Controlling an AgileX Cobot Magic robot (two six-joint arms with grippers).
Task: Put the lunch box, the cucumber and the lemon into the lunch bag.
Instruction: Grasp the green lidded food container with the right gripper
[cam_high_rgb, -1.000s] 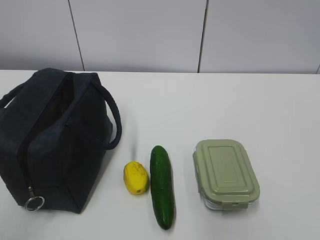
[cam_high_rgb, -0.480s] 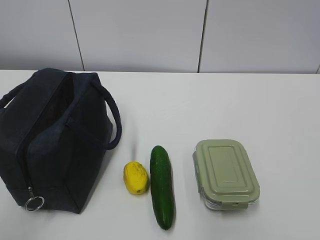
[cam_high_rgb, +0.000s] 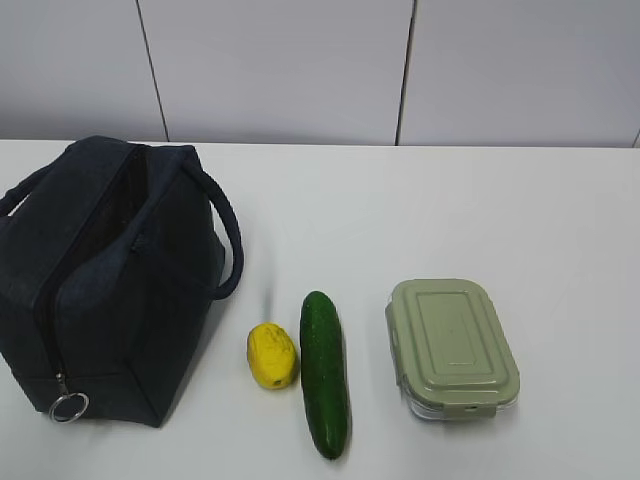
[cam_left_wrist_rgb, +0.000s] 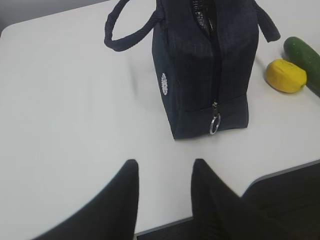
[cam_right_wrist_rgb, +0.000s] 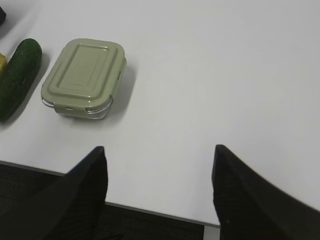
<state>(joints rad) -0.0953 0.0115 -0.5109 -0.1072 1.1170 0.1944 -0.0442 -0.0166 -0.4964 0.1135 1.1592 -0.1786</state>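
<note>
the left gripper (cam_left_wrist_rgb: 162, 187) has its fingers spread with nothing between them, poised over the table (cam_high_rgb: 420, 210) edge near the lunch bag (cam_high_rgb: 105, 280), and the right gripper (cam_right_wrist_rgb: 157, 187) is likewise parted wide and empty. the bag stands at the left, its top unzipped. the lemon (cam_high_rgb: 272, 355), cucumber (cam_high_rgb: 324, 372) and lunch box (cam_high_rgb: 452, 346) lie in a row to its right, lemon just beside cucumber.

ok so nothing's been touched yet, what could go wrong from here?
1. The lunch bag opening looks like a narrow slit, so the lunch box may catch on its edges.
2. The lemon lies right beside the cucumber; fingers closing on one could nudge the other, and the lemon may roll.
3. The bag's handle loops toward the items and could snag a gripper.
</note>
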